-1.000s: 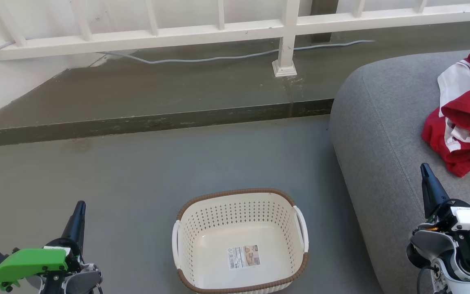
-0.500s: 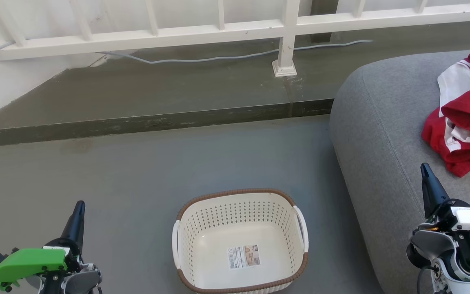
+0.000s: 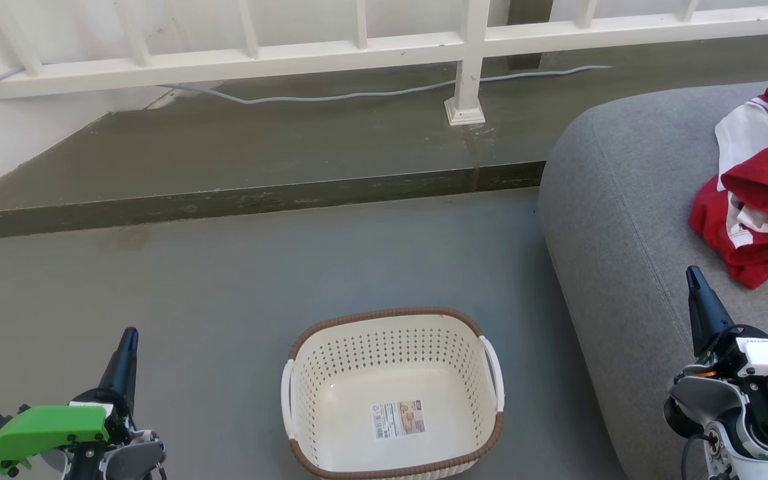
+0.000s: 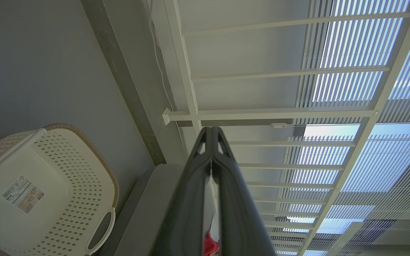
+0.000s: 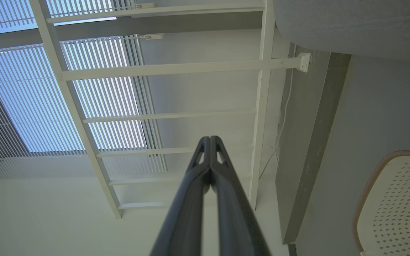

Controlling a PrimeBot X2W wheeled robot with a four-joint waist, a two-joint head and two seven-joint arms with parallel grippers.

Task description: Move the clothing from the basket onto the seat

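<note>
You have the left gripper (image 3: 129, 335) low and to the left of the basket (image 3: 384, 312), its two dark fingers (image 3: 124, 363) pressed together tip to tip and grasping nothing; the left wrist view confirms that the tips meet. Your right gripper (image 3: 692, 275) stands to the right of the basket, over the near flank of the seat (image 3: 617, 200), likewise clenched on nothing. The basket sits upright on the grey floor (image 3: 224, 287), its bare white bottom showing the label sticker (image 3: 399, 419). The seat lies close beside the basket on its right; the two do not touch. The clothing (image 3: 757, 193) lies in a crumpled red-and-white heap on top of the seat, to the right of and beyond the basket, well apart from it. Beyond the basket a dark step (image 3: 224, 200) crosses the floor, a pale cable (image 3: 331, 98) runs along its top, and a white railing (image 3: 291, 57) stands behind that.
</note>
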